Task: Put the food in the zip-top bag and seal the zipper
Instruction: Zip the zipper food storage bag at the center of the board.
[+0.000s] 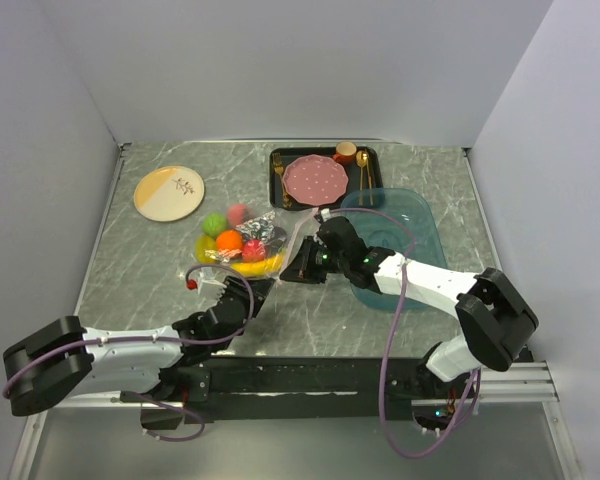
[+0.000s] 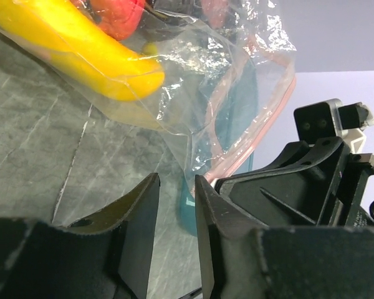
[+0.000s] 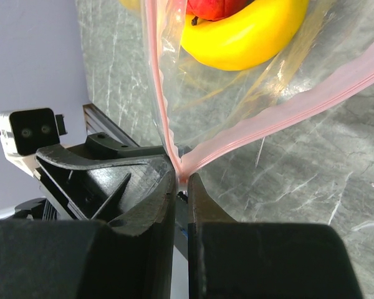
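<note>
At far left of the table (image 1: pixel 130 270), you have a beige and orange plate (image 1: pixel 168 192) with no food on it.

Left gripper (image 2: pixel 176 180): jaws stand a little apart with nothing between them. The lower fold of the zip-top bag (image 2: pixel 224 75) hangs just ahead of the tips, not touching them.

Bag position: middle of the table, lying between the two grippers, near the blue tray.
Bag contents: yellow banana (image 3: pixel 249 34) against the near wall, red apple just behind it, orange (image 1: pixel 229 241) behind.
Green lime (image 1: pixel 213 222) and pink peach (image 1: pixel 238 212) sit at the bag's far side. You cannot tell from above whether they are under the film or beside it.

Right gripper (image 3: pixel 182 180): clenched on the end of the zipper (image 3: pixel 287 103), right at the corner. From that pinch the two pink strips run apart, so the mouth reads as unsealed.

Step in hand, by judgement: loading is done or nearly so, and sealing begins. Check the lime and peach first. Then bring your left jaws over both strips just beside the anchored corner, close them, and slide away from the right gripper while it holds the corner taut.

Right of the bag: a black tray (image 1: pixel 276 190) holds a pink dotted plate (image 1: pixel 315 178), gold cutlery (image 1: pixel 364 172) and a small orange cup (image 1: pixel 346 152). The translucent blue tray (image 1: pixel 420 215) shows no food.
</note>
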Motion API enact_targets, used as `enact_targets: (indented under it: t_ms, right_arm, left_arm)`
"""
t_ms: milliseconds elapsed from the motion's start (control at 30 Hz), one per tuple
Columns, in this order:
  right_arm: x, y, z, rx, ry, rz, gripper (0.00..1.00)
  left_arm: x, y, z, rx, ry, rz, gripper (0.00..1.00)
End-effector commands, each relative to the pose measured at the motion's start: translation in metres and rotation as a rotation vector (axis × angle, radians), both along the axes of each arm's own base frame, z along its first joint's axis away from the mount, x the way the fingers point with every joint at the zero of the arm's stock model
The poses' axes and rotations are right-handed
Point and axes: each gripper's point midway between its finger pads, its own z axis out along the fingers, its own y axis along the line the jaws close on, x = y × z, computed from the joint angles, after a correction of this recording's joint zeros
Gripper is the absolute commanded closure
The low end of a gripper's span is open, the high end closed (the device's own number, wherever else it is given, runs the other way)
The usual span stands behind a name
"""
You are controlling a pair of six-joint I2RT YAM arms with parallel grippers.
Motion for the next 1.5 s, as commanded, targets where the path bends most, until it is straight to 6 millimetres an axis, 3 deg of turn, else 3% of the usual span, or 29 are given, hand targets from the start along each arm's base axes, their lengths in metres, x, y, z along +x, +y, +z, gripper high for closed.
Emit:
enact_targets:
  t_ms: [0, 167, 433, 533, 733, 767, 1067, 1467]
  right_arm:
    - [0.006, 0.009, 0.03, 0.068, -0.066, 0.015, 0.96]
    - [0.004, 0.007, 0.025, 0.066, -0.053, 0.014, 0.96]
    - [-0.001, 0.008, 0.026, 0.064, -0.053, 0.036, 0.96]
    - [-0.001, 0.009, 0.025, 0.066, -0.049, 0.04, 0.96]
    - [-0.002, 0.01, 0.024, 0.062, -0.052, 0.044, 0.96]
    - [-0.003, 0.009, 0.022, 0.054, -0.048, 0.044, 0.97]
    - [0.017, -0.008, 0.013, -0.039, -0.064, -0.041, 0.96]
    - [0.046, -0.022, 0.024, -0.03, -0.093, -0.097, 0.95]
  left_arm:
    - [0.006, -0.001, 0.016, -0.064, -0.037, 0.019, 0.64]
    - [0.011, -0.002, 0.023, -0.063, -0.051, 0.02, 0.63]
    - [0.013, -0.005, 0.013, -0.096, -0.036, -0.002, 0.66]
    - [0.013, -0.006, 0.013, -0.094, -0.031, -0.009, 0.71]
    - [0.016, -0.007, 0.011, -0.069, -0.015, -0.011, 0.98]
    - [0.017, -0.008, 0.013, -0.066, -0.01, -0.008, 0.99]
    - [0.01, 0.008, 0.006, -0.016, 0.032, 0.01, 0.99]
    - [-0.004, 0.024, -0.01, -0.003, 0.076, 0.005, 0.99]
